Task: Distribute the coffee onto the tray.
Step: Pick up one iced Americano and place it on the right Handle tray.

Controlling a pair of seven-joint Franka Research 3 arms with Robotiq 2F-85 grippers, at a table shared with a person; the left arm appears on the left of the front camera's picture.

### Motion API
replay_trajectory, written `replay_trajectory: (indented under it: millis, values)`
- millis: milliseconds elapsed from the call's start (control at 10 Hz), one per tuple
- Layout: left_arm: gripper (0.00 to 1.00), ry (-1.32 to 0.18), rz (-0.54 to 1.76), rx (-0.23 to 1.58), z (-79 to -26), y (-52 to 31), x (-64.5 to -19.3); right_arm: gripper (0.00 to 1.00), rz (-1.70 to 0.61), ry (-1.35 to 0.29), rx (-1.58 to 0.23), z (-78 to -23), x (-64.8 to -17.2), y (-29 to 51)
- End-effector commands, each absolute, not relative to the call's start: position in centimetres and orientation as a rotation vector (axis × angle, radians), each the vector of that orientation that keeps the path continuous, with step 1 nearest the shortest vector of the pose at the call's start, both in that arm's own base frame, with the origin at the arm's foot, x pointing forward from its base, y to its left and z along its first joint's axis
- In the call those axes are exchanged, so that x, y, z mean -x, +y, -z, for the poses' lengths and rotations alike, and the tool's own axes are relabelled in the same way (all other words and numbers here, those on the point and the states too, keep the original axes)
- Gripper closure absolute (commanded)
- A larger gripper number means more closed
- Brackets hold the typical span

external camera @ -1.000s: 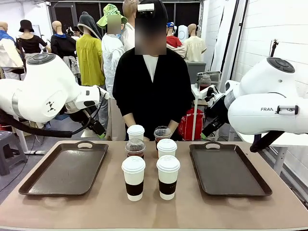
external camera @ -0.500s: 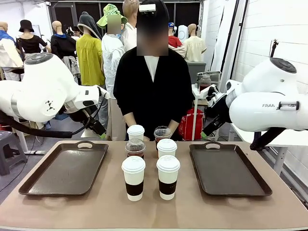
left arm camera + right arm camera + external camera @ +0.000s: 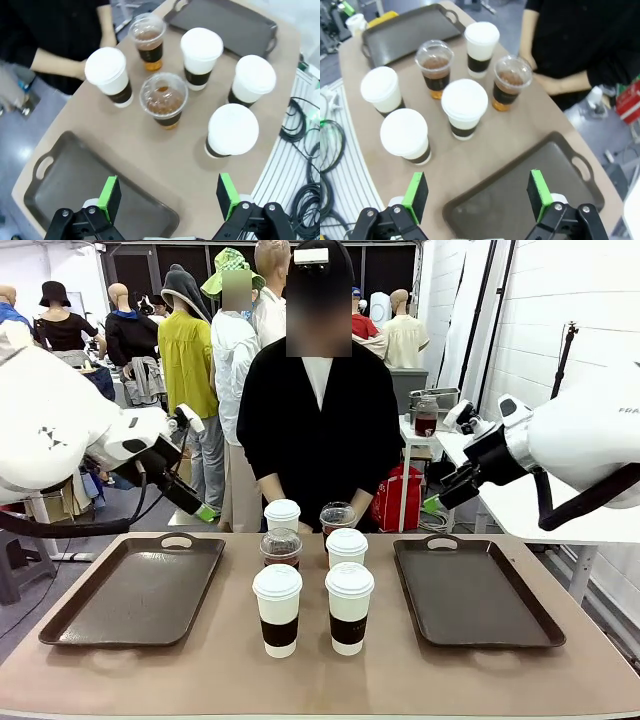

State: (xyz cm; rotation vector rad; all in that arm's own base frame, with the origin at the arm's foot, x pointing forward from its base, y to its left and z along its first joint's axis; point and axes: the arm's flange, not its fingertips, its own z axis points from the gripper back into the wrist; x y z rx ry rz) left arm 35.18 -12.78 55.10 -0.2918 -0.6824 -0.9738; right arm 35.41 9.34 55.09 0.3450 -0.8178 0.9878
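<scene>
Hovering, left gripper and right gripper fingers wide, we see coffee cups clustered on the bench between two trays, awaiting distribution

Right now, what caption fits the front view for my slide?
Six coffee cups between left tray and right tray; left claw and right claw hover above; person behind.

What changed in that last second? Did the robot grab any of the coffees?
No. The left arm swung out toward its own side and the right arm toward its side, both lifting. The left gripper and the right gripper ended slightly higher, both open, holding nothing. The six cups, the left tray and the right tray stayed where they were.
</scene>
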Motion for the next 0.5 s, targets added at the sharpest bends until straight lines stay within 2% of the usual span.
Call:
replay_trajectory:
  millis: [0, 300, 400]
  values:
    - [0.00, -0.728, 0.997, 0.395, -53.57, -11.85, -35.72, 0.00, -1.036, -0.842, -0.439, -53.74, -36.16, 8.92]
    - [0.00, -0.800, 1.007, 0.452, -52.80, -11.93, -36.20, 0.00, -1.038, -0.852, -0.470, -53.36, -36.80, 9.09]
    - [0.00, -0.809, 0.960, 0.398, -52.73, -12.35, -36.27, 0.00, -1.011, -0.853, -0.452, -53.36, -36.76, 9.13]
